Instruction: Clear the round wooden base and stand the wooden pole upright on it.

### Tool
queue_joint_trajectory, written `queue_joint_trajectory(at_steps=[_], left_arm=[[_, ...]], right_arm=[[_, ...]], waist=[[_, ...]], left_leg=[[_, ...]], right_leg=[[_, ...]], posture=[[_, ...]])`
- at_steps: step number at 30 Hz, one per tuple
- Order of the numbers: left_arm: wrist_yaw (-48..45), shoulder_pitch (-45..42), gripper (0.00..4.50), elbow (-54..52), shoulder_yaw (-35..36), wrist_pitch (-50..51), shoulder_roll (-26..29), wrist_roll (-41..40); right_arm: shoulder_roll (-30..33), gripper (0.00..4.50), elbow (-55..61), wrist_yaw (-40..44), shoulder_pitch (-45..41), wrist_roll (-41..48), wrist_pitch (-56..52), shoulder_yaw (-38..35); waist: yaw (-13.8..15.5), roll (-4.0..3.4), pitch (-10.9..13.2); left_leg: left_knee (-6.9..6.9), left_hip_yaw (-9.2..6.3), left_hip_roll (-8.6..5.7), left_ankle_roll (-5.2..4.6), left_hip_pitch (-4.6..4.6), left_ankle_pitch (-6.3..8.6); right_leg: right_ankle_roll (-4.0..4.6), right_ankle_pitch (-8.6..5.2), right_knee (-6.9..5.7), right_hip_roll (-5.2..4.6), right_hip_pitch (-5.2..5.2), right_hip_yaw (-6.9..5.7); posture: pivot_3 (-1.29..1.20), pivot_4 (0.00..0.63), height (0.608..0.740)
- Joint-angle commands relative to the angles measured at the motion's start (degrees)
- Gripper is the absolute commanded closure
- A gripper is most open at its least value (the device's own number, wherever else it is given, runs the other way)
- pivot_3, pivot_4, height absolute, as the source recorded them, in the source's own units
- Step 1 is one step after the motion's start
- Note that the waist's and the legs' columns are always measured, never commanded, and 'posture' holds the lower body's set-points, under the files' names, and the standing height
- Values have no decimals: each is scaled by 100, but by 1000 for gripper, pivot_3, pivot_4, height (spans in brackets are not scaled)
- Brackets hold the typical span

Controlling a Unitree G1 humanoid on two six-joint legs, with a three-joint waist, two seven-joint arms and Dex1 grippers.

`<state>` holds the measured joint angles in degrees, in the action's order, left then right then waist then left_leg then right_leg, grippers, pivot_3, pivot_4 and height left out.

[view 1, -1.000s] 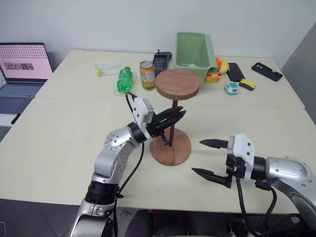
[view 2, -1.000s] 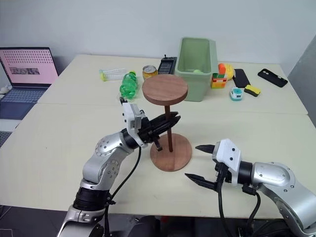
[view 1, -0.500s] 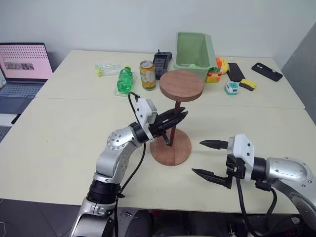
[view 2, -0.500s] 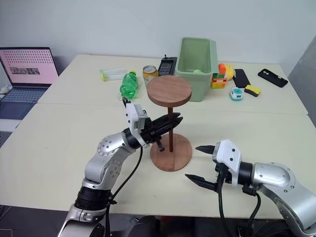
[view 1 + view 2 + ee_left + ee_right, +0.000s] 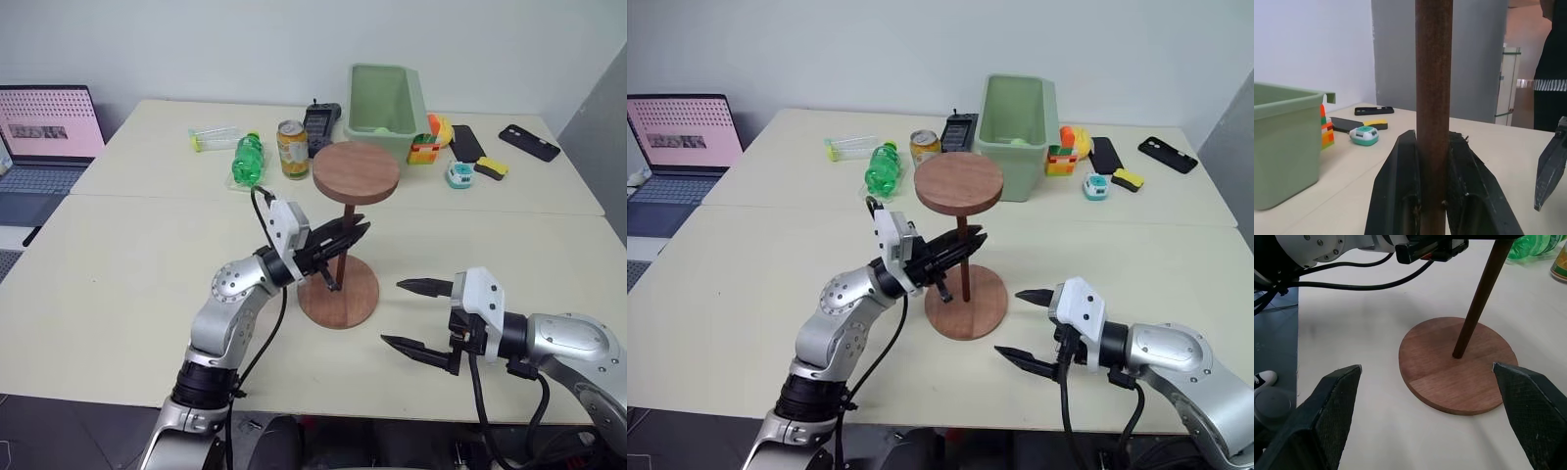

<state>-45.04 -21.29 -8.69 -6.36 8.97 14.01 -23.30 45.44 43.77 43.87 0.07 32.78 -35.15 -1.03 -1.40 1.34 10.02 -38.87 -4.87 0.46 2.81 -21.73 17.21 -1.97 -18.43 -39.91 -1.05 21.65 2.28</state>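
Note:
The wooden pole (image 5: 340, 266) stands with its foot at the centre of the round wooden base (image 5: 358, 297), its fixed disc (image 5: 356, 171) on top. It leans a little. My left gripper (image 5: 359, 228) is shut on the pole at mid-height. In the left wrist view both fingers (image 5: 1400, 196) press on the pole (image 5: 1433, 73). My right gripper (image 5: 392, 311) hangs open just right of the base, touching nothing. The right wrist view shows the base (image 5: 1449, 382) and the pole's foot (image 5: 1466, 340) between its spread fingers.
At the back of the table stand a green bin (image 5: 385, 98), a green bottle (image 5: 245, 159), a can (image 5: 292, 149), toy blocks (image 5: 423, 149) and a phone (image 5: 529, 142). A laptop (image 5: 44, 127) sits far left. A person (image 5: 1552, 58) stands beyond the table.
The pole's top disc swayed slightly to the right and came back. Both grippers have kept their places.

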Motion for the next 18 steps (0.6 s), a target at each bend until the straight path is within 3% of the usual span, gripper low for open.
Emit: queue_joint_trajectory(at_steps=[1, 18], left_arm=[[137, 342, 4231, -132, 10, 123, 171, 136], [371, 691, 4231, 21, -35, 83, 430, 287]], right_arm=[[0, 0, 205, 13, 14, 42, 110, -84], [-79, 0, 214, -38, -27, 34, 92, -13]], waist=[[1, -1, 0], [-29, -12, -27]], left_leg=[[1, 0, 1, 0, 1, 0], [62, 30, 9, -4, 88, 3]], right_leg=[[0, 0, 0, 0, 0, 1], [-1, -1, 25, 4, -56, 10]], posture=[[0, 150, 740], [0, 150, 740]])
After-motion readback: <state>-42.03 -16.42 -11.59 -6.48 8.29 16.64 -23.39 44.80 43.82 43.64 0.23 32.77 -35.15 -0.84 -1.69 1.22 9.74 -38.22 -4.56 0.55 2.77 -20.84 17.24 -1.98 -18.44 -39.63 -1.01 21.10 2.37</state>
